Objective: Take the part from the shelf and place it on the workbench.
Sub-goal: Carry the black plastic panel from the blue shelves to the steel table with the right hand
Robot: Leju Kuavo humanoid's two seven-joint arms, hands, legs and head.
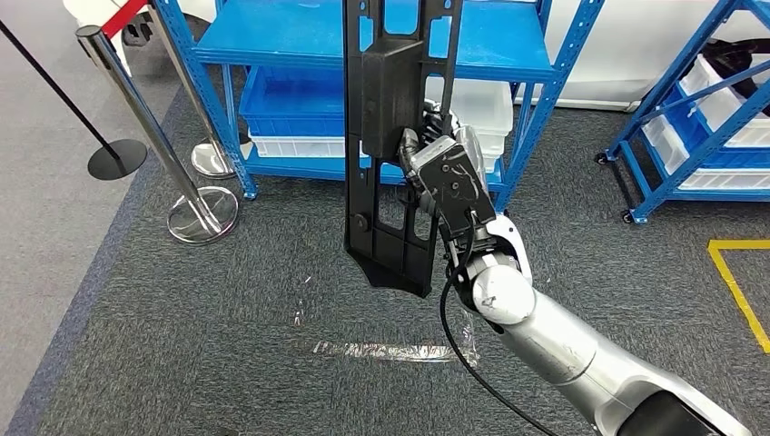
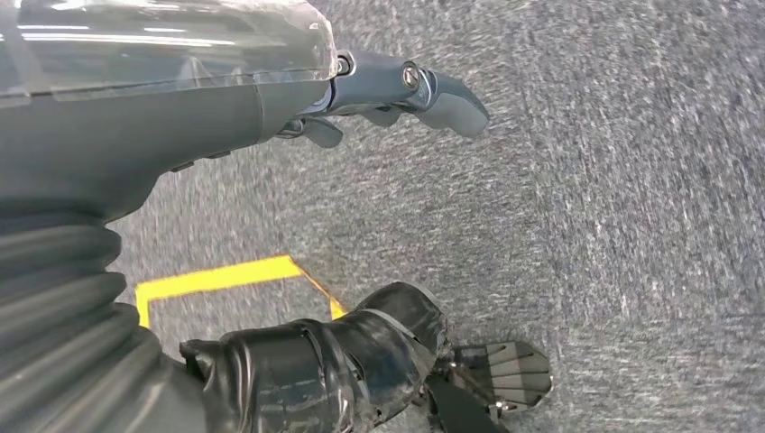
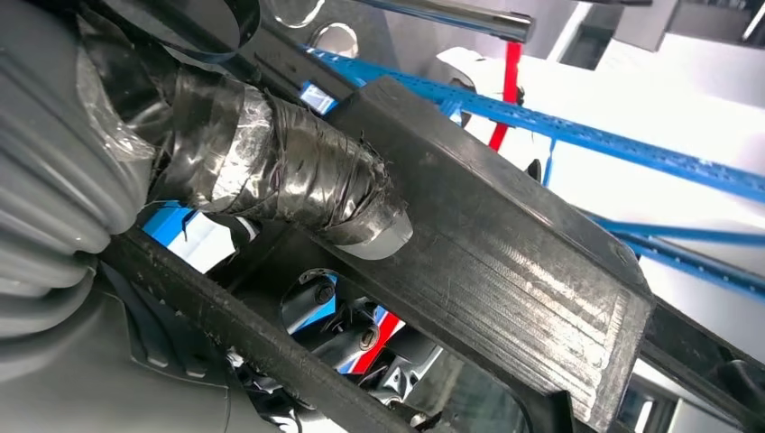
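A long black plastic part (image 1: 392, 145) with cut-outs and a boxy block on it hangs upright in front of the blue shelf (image 1: 363, 41). My right hand (image 1: 440, 163) grips it at mid-height from the right side. In the right wrist view the taped thumb (image 3: 298, 180) presses on the part's black block (image 3: 505, 262), with fingers behind the frame. My left hand (image 2: 361, 99) hangs over grey carpet, its fingers (image 2: 442, 90) loosely extended and holding nothing.
Blue and white bins (image 1: 300, 109) sit on the shelf's lower level. Two chrome stanchions (image 1: 204, 213) stand at the left. A second blue rack (image 1: 699, 109) is at the right. Yellow floor tape (image 1: 740, 282) marks the carpet at the right.
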